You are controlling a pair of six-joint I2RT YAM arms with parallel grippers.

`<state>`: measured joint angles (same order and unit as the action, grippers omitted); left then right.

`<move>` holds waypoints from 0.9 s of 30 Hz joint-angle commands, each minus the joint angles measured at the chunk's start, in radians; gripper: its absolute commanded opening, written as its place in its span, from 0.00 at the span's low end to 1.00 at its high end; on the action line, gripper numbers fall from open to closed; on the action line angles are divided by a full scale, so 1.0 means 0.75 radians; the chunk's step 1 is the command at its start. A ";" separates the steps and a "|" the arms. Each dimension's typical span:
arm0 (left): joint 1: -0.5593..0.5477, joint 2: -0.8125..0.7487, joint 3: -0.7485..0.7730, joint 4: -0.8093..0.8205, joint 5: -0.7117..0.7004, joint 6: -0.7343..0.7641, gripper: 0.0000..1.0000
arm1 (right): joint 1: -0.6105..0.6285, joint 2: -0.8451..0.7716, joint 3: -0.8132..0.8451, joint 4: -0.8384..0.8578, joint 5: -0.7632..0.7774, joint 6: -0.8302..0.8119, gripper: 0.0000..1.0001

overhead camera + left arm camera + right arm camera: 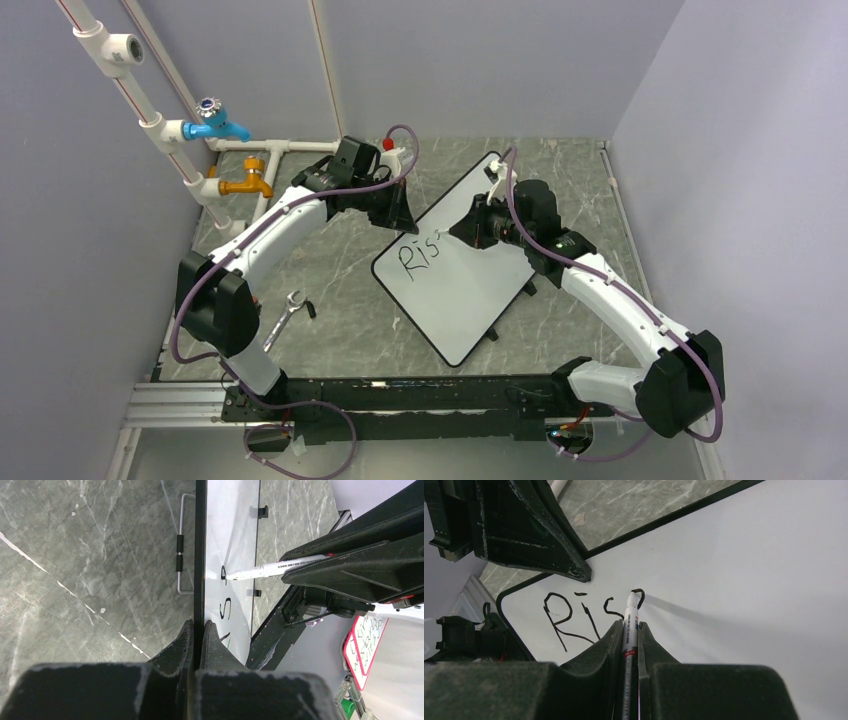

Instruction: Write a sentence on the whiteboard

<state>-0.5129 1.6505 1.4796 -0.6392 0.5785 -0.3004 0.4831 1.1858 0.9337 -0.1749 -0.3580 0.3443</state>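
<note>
The whiteboard [470, 290] is pinched at its edge by the left gripper [196, 625]; a marker [270, 570] is clamped in the right gripper [630, 625]; a wrench [284, 317] is seen nearby.

Bright, even light; marker [630, 622] casts soft shadow across whiteboard [749, 580].

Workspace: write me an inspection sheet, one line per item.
Surface: grey marbled tabletop, whiteboard set diagonally on it.
Job's things: sentence reads "Ris", fourth letter begun; marker tip on the board.
Clutter: wrench beside the left arm.
Grippers: left gripper shut on the whiteboard rim; right gripper shut on the marker.
Cables: purple cables along both arms.
Surroundings: white pipes, blue tap, yellow tap, grey walls.
</note>
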 commanded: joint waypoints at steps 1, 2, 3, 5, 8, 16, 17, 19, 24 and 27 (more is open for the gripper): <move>-0.003 -0.061 0.009 0.045 -0.059 0.052 0.00 | 0.002 0.009 -0.020 0.036 -0.055 0.007 0.00; -0.003 -0.063 0.008 0.045 -0.060 0.053 0.00 | 0.001 0.005 -0.032 0.034 -0.056 0.007 0.00; -0.003 -0.063 0.009 0.046 -0.059 0.052 0.00 | 0.002 -0.003 -0.041 0.033 -0.055 0.009 0.00; -0.003 -0.063 0.009 0.046 -0.059 0.052 0.00 | 0.002 -0.017 -0.060 0.029 -0.055 0.010 0.00; -0.003 -0.061 0.009 0.045 -0.062 0.051 0.00 | 0.002 -0.036 -0.083 0.017 -0.050 0.008 0.00; -0.002 -0.061 0.009 0.048 -0.061 0.050 0.00 | 0.002 -0.071 -0.114 -0.032 0.015 -0.003 0.00; -0.002 -0.061 0.009 0.047 -0.061 0.051 0.00 | 0.002 -0.076 -0.114 -0.042 0.029 -0.003 0.00; -0.002 -0.061 0.009 0.048 -0.061 0.051 0.00 | 0.000 -0.087 -0.110 -0.066 0.064 -0.012 0.00; -0.002 -0.063 0.007 0.048 -0.063 0.053 0.00 | -0.001 -0.098 -0.099 -0.101 0.132 -0.034 0.00; -0.002 -0.063 0.009 0.047 -0.062 0.053 0.00 | -0.001 -0.091 -0.075 -0.106 0.158 -0.043 0.00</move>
<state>-0.5121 1.6505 1.4769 -0.6369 0.5770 -0.2996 0.4831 1.1206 0.8635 -0.2153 -0.3157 0.3424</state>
